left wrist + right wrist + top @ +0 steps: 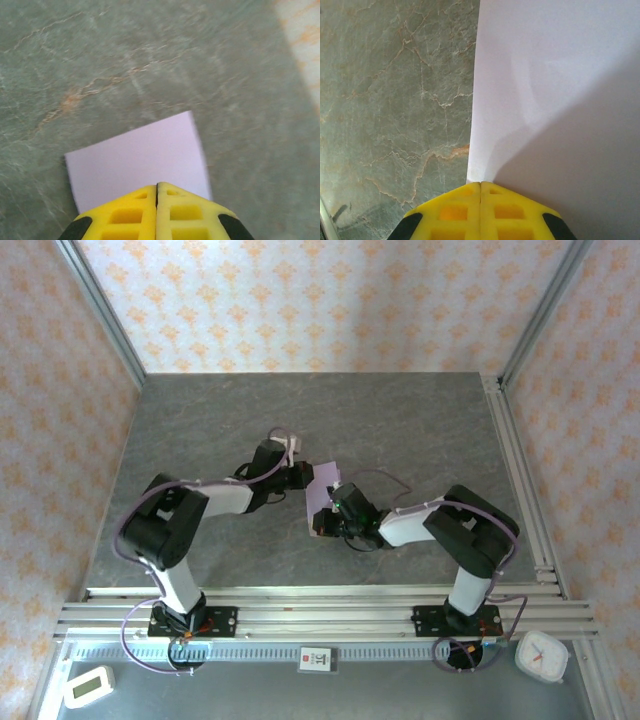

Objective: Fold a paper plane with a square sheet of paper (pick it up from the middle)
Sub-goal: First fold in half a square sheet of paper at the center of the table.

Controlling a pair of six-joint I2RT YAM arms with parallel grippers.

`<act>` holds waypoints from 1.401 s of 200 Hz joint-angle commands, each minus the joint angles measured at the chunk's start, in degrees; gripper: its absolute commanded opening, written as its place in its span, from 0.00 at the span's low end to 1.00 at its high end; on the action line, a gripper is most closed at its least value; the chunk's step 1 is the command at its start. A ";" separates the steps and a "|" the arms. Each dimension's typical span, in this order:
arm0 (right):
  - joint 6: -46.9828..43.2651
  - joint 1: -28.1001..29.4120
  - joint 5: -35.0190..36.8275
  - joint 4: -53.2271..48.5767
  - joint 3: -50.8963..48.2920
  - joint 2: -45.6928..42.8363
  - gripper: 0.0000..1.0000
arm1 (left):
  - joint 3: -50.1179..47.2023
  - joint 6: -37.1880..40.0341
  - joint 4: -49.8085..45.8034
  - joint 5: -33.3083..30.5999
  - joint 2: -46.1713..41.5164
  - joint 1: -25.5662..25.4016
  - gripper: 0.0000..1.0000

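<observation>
Two grippers, both shut, at the square sheet of paper (323,488) mid-table: left gripper (157,186) empty above its 10 o'clock edge, right gripper (480,184) at 7 o'clock. Probably best: keep tension light, swing one edge over evenly, match corners before creasing.

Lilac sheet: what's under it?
Grey marbled table shows around the square sheet of paper, so presumably table lies beneath, but that patch is covered. The left end effector is shut above the sheet, the right end effector at an edge.
</observation>
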 commanded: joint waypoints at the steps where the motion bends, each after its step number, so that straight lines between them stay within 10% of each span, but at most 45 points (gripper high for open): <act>1: 1.13 0.02 1.28 -3.83 -2.66 1.11 0.00 | -4.62 -6.70 3.54 3.76 -2.54 -0.96 0.07; 84: 1.07 0.00 0.72 -3.91 -2.53 1.74 0.00 | -14.79 -15.99 16.94 3.75 1.34 -6.39 0.02; 280: -1.93 0.00 -0.40 -11.47 -2.37 6.82 0.00 | 0.97 -8.39 1.99 -7.94 10.75 -0.19 0.02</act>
